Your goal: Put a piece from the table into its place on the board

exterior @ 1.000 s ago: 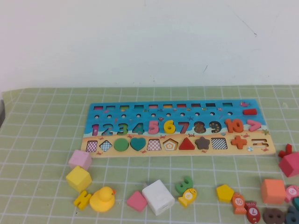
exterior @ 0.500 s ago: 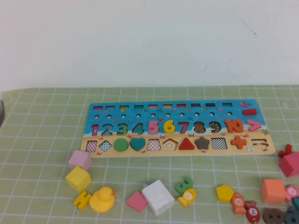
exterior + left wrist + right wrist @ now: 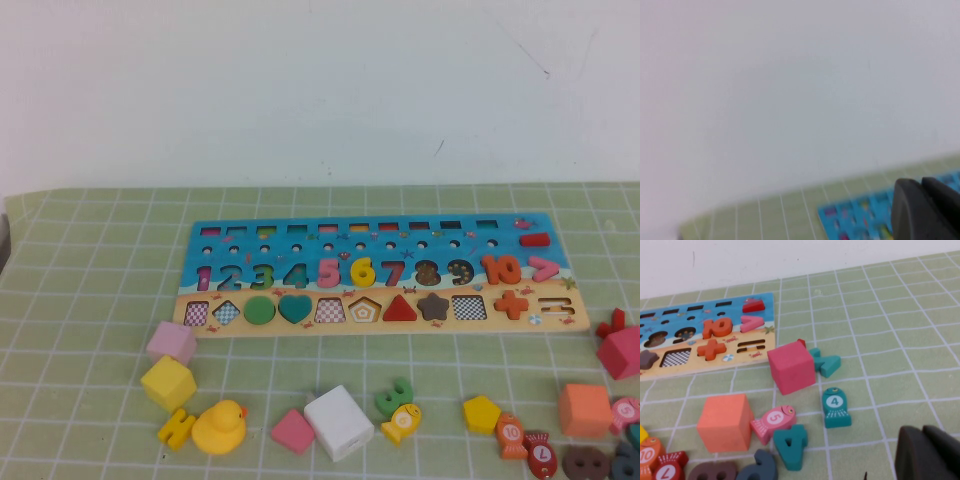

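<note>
The long board [image 3: 380, 275] lies across the middle of the green grid table [image 3: 90, 300]. The yellow numeral 6 piece [image 3: 363, 270] sits in the board's number row between the pink 5 and the red 7. Neither arm appears in the high view. In the left wrist view my left gripper [image 3: 921, 200] is shut with nothing in it, raised over the mat with a blurred end of the board [image 3: 855, 220] beyond it. My right gripper [image 3: 923, 450] is also shut and empty, raised over the mat near a teal fish marked 4 [image 3: 835, 407].
Loose blocks line the near side of the mat: a pink cube [image 3: 171, 341], a yellow cube [image 3: 168, 383], a yellow duck [image 3: 219, 427], a white block [image 3: 339, 422], a yellow pentagon [image 3: 481, 412] and an orange cube [image 3: 584, 409]. A red cube [image 3: 791, 366] lies off the board's right end.
</note>
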Controlling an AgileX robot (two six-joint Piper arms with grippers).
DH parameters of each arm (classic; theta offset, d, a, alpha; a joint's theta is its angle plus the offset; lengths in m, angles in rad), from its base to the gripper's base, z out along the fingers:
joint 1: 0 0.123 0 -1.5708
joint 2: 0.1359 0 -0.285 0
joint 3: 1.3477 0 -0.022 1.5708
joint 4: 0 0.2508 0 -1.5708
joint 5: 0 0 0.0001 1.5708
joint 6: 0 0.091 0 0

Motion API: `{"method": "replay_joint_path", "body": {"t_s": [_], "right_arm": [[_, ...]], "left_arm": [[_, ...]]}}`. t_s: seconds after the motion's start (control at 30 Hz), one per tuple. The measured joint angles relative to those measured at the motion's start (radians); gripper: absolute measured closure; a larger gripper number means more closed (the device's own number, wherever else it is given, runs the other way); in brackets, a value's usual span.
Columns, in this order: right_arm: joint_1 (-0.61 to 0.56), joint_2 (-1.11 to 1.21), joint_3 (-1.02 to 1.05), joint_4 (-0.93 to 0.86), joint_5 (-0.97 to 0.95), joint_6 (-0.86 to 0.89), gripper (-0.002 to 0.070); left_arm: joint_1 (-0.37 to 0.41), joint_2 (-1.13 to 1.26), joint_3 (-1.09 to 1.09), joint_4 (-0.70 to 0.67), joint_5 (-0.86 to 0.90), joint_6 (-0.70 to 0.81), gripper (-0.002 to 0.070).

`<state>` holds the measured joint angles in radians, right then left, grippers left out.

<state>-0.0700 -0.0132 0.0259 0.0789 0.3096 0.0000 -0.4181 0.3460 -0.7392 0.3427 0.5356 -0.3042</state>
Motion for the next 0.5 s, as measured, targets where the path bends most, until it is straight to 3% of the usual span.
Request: {"method": "replay_joint_path", "body": {"t_s": [0.2,0.5], "right_arm": [[0.000,0.000,0.000,0.000,0.000,0.000,0.0679],[0.000,0.000,0.000,0.000,0.000,0.000,0.0679]], "left_arm": [[0.186,-0.151,0.292,-0.144,-0.321,0.096,0.0677],[0.350,-0.343,0.660,-0.336,-0.358,0.177,0.0677]]}}
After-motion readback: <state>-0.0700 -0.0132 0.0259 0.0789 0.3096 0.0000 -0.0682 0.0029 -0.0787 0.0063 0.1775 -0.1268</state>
